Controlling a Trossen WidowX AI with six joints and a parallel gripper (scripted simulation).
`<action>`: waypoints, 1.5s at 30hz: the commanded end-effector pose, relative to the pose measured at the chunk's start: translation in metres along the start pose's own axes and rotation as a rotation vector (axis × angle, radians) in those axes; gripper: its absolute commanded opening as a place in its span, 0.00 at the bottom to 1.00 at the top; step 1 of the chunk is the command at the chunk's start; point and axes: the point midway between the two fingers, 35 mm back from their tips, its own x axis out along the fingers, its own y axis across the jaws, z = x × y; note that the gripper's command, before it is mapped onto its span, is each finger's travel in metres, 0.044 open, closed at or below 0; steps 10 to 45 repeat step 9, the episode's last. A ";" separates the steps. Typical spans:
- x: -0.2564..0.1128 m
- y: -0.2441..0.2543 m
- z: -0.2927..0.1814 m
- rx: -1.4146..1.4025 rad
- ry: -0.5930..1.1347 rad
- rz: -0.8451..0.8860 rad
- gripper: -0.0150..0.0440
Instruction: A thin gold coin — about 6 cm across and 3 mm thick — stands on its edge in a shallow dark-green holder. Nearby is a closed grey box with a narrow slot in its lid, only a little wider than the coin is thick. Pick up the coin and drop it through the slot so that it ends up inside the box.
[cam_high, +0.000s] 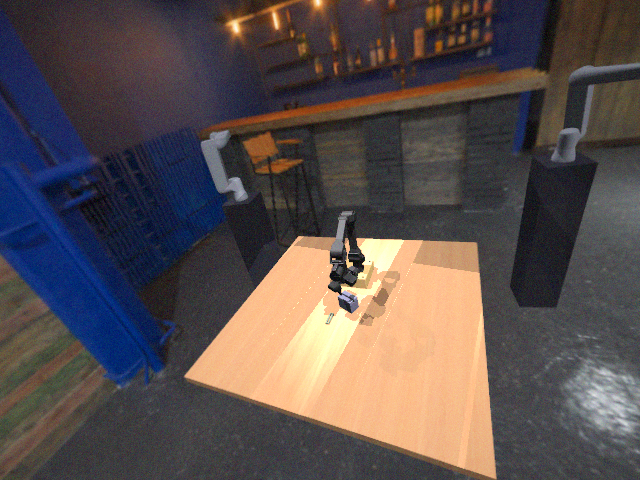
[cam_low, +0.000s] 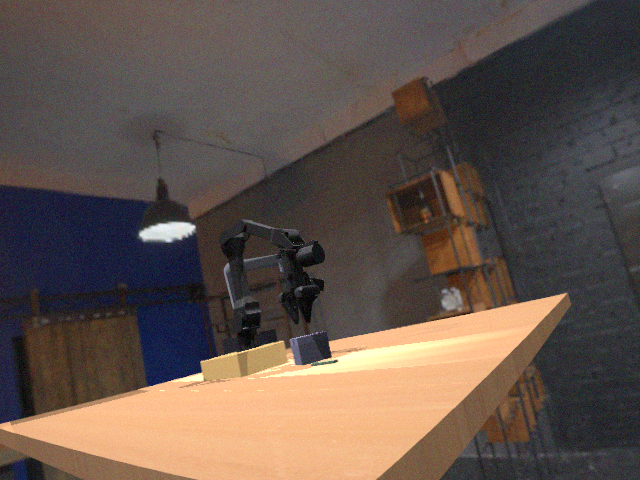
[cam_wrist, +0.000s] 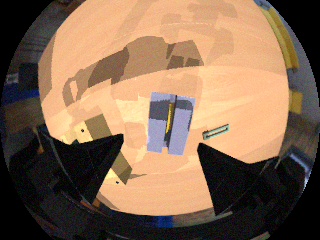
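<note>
The grey-blue box (cam_high: 347, 302) (cam_low: 310, 348) (cam_wrist: 155, 135) stands on the table. In the wrist view the gold coin (cam_wrist: 170, 119) shows as a thin yellow strip in the slot of the lid, lined up with it. No coin shows above the box in the exterior view, and how deep it sits is hard to tell. My gripper (cam_low: 302, 322) (cam_wrist: 161, 143) is open and empty above the box, its fingertips wide apart. The dark-green holder (cam_high: 329, 318) (cam_low: 324, 362) (cam_wrist: 205, 135) lies beside the box with no coin in it.
A pale yellow block (cam_high: 368, 276) (cam_low: 261, 358) (cam_wrist: 101, 126) lies on the table on the other side of the box from the holder, near the arm's base. The arm's shadow falls across the wooden table (cam_high: 413, 361) (cam_low: 289, 413).
</note>
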 end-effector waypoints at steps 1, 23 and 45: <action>-0.036 0.000 0.000 0.002 -0.012 -0.023 1.00; -0.039 0.001 0.000 0.002 -0.012 -0.022 1.00; -0.039 0.001 0.000 0.002 -0.012 -0.022 1.00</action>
